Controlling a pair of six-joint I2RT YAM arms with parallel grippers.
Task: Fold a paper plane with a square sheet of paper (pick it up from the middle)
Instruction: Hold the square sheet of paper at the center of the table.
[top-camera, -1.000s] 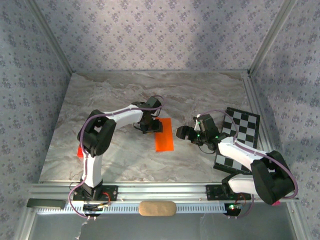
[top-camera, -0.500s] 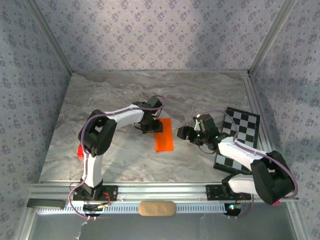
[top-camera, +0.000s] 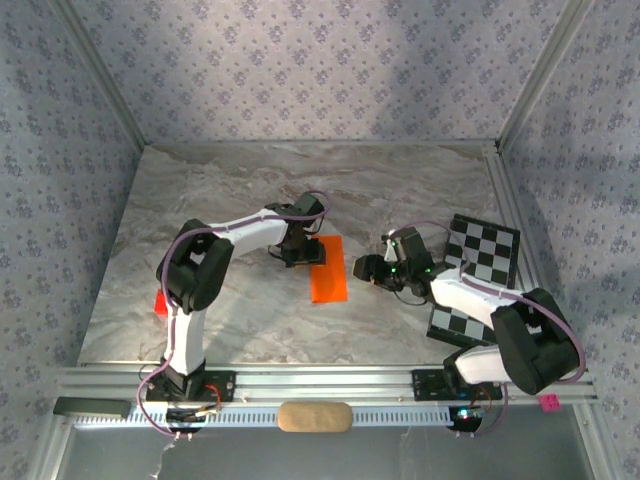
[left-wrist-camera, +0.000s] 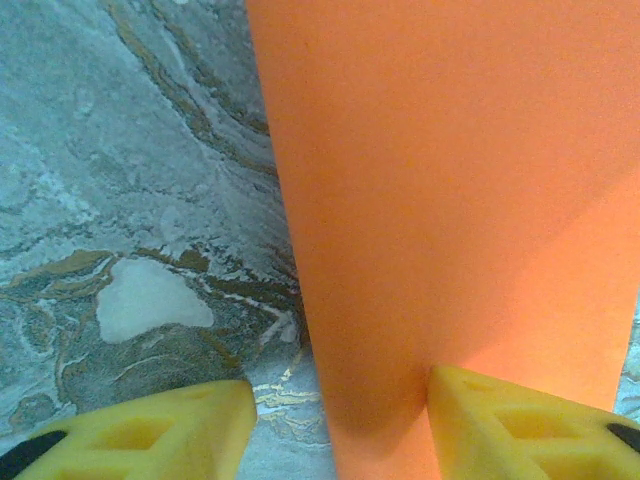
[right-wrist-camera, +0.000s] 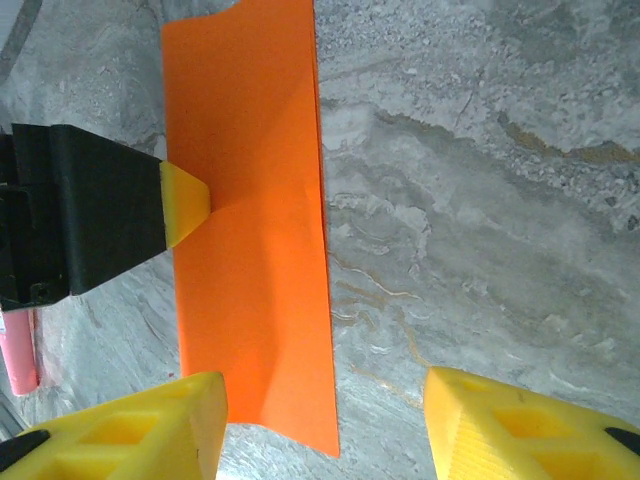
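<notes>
The square sheet of paper (right-wrist-camera: 250, 220) is seen in plain bright orange, without any print. The table (top-camera: 240, 190) is coloured grey, with marble veins of white and brown. The walls (top-camera: 320, 70) are covered in pale lilac with a small repeated flower motif. The card (top-camera: 485, 255) is patterned in black and white squares. Yellow is used for the fingers (left-wrist-camera: 150, 430) of the left gripper (left-wrist-camera: 338, 400) and the right gripper (right-wrist-camera: 325, 395).
</notes>
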